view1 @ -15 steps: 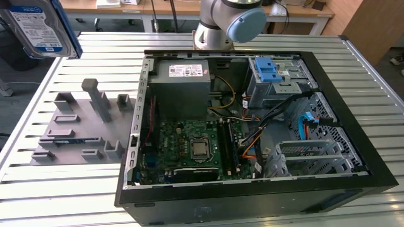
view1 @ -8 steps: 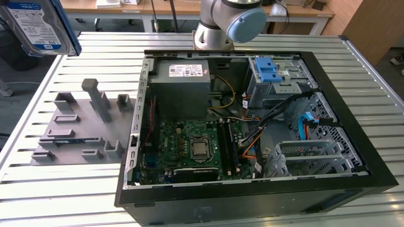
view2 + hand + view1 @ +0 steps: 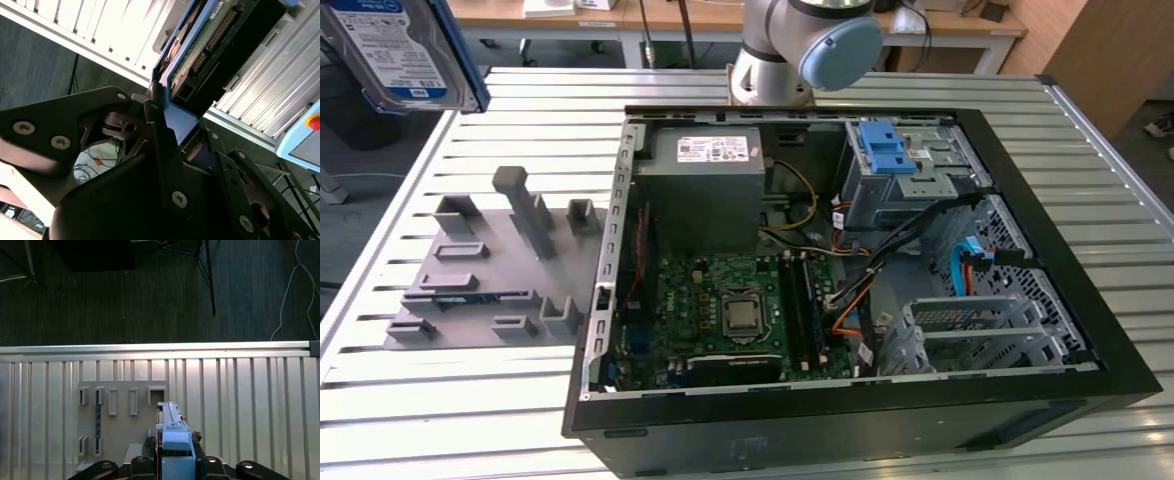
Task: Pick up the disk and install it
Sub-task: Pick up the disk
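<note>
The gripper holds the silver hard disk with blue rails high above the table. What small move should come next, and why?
Probably a level sideways carry toward the exterior view's right. The silver hard disk with blue rails sits clamped in the gripper, high up near the grey slotted holder, while the open black computer case lies further to that view's right.
</note>
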`<state>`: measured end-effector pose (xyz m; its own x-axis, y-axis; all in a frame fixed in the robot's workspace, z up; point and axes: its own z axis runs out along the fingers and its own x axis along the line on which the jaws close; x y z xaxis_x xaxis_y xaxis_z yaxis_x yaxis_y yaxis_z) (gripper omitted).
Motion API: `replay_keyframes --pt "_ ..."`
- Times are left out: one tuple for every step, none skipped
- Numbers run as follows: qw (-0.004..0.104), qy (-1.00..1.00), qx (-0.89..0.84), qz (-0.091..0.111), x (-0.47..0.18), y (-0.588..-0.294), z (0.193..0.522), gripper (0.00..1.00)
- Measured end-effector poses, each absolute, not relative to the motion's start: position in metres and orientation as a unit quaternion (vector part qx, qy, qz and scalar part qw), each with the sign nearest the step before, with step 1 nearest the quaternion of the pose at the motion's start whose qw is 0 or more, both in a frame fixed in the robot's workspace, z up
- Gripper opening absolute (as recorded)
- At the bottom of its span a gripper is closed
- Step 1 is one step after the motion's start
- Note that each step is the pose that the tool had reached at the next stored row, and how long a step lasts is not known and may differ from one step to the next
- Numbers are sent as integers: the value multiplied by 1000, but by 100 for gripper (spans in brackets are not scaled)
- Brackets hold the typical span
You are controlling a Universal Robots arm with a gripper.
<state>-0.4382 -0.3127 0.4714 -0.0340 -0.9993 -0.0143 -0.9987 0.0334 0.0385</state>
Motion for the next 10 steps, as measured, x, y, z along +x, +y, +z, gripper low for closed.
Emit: replay_keyframes --pt "8 -719 695 -19 -438 -313 473 36" --pt "8 -719 695 -19 -438 -313 474 36" --pt "8 -719 695 -19 -438 -312 475 36" --pt "8 -719 695 -19 -438 -312 476 36" --pt "8 -719 695 -19 -438 -312 477 36" --pt "8 -719 695 -19 -438 -312 478 36" --pt "8 -719 695 -19 -438 -312 479 36" --pt "8 -719 695 -19 -438 -312 481 36" --pt "8 -719 695 -19 -438 -312 482 36" --pt "8 -719 695 -19 -438 -312 483 36"
